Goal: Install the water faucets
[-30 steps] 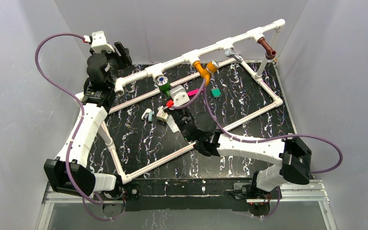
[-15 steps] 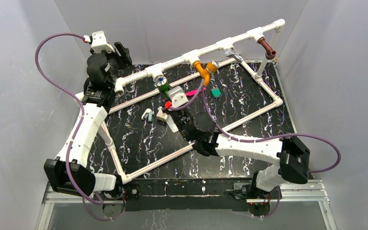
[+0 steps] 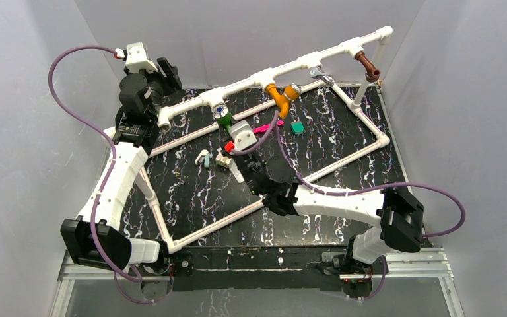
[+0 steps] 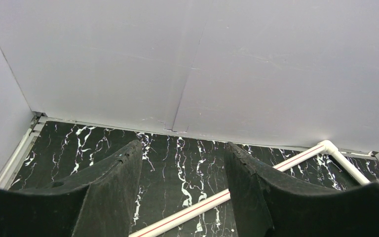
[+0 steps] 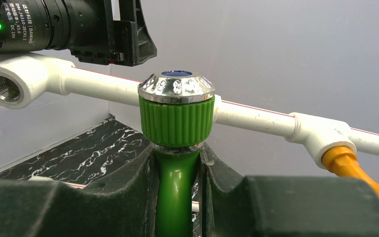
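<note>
A green water faucet (image 5: 176,177) with a ribbed knob and chrome cap stands upright between the fingers of my right gripper (image 5: 176,153), which is shut on its stem. From above, the green faucet (image 3: 223,117) sits just in front of a tee on the raised white pipe (image 3: 284,69). An orange faucet (image 3: 278,96) and a brown faucet (image 3: 368,67) hang from tees further right on that pipe. My left gripper (image 4: 182,148) is open and holds nothing, up by the pipe's open left elbow (image 3: 164,119).
A white pipe frame (image 3: 376,142) lies on the black marbled table. A chrome tap (image 3: 320,74) sits on the rail. A pink strip (image 3: 264,127), a green square block (image 3: 297,127) and small white parts (image 3: 223,158) lie around my right gripper.
My right arm has barely moved the green faucet. The left arm has stayed where it was.
</note>
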